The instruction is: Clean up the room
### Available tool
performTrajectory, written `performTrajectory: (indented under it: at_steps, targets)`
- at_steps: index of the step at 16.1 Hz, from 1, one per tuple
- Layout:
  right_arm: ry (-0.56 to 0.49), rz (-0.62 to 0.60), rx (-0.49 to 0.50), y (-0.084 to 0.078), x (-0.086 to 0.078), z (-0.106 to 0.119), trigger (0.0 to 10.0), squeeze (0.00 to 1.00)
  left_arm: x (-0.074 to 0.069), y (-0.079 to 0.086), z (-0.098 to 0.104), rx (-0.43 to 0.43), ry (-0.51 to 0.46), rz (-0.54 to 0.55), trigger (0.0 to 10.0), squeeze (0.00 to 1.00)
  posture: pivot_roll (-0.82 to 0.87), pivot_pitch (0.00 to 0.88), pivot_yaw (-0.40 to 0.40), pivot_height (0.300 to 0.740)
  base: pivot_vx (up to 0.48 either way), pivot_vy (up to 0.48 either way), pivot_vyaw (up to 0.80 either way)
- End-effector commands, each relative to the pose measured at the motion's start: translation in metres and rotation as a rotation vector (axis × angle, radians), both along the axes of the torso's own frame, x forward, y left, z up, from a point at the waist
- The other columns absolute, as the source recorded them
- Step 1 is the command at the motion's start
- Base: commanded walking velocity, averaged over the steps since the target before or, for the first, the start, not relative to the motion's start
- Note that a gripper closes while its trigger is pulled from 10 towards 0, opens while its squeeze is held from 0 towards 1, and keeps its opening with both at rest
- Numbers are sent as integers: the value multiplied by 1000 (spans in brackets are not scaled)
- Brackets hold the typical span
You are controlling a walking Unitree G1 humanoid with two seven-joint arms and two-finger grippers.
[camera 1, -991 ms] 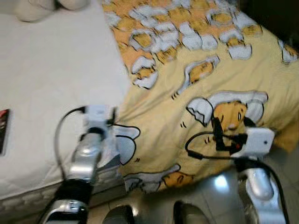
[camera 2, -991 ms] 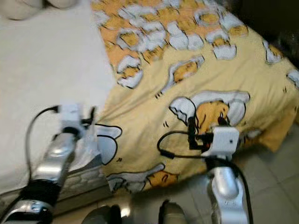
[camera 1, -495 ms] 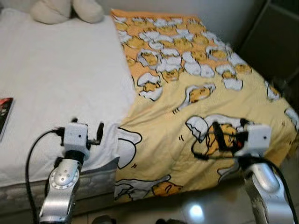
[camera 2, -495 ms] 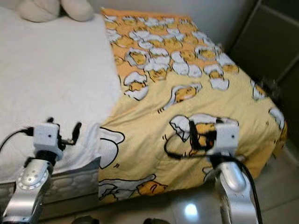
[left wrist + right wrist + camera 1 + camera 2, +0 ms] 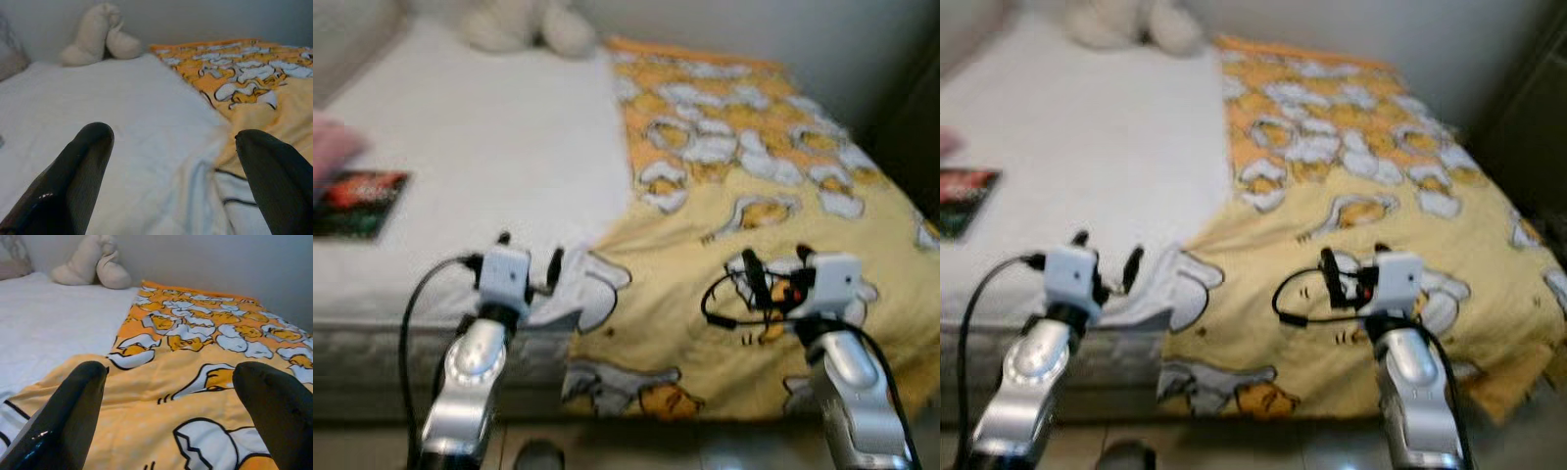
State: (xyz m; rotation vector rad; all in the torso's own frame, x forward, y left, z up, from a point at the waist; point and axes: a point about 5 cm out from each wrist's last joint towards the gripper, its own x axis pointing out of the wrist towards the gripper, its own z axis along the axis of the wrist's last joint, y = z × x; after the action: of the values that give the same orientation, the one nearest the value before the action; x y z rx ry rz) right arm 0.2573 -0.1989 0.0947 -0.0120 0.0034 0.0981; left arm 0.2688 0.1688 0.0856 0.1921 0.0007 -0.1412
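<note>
Hovering over the bed's near edge, the left gripper (image 5: pixel 529 266) has its fingers spread wide, holding nothing, above the white sheet (image 5: pixel 499 166) where the blanket's turned-back corner lies. Right gripper (image 5: pixel 773 269) likewise gapes empty over the yellow blanket (image 5: pixel 754 176), which covers the bed's right half and drapes down its side. Farther off, a dark book (image 5: pixel 357 191) lies flat on the sheet toward the left. A cream plush toy (image 5: pixel 519 24) sits at the head.
</note>
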Motion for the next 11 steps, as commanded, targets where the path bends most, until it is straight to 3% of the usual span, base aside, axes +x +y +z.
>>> performTrajectory:
  at_steps: [1,3,5,8,9,10,11]
  targets:
    - [-11,-33,-5,-3,2,0,10000,239,10,-13,5,7,-2,-56,10000,1000,69,0,-88,740,0,-480,0]
    - [-19,-48,0,1,0,-1,10000,224,17,-15,7,21,5,-74,10000,1000,60,2,-67,740,0,-480,0]
    - [-26,-73,7,6,-8,-5,10000,220,33,-18,11,13,24,-100,10000,1000,32,12,-30,740,0,-480,0]
    - [-27,-93,8,11,-17,-9,10000,220,38,-25,11,8,40,-136,10000,1000,-1,21,0,740,0,-480,0]
    - [-24,-99,8,13,-21,-10,10000,216,42,-28,11,8,42,-141,10000,639,-17,23,13,740,0,-480,0]
    - [-24,-103,9,13,-22,-11,10000,220,43,-28,11,4,46,-134,10000,0,-21,25,18,740,0,0,0]
    - [-26,-114,9,13,-24,-11,10000,224,46,-29,11,12,50,-124,10000,0,-28,28,26,740,0,0,0]
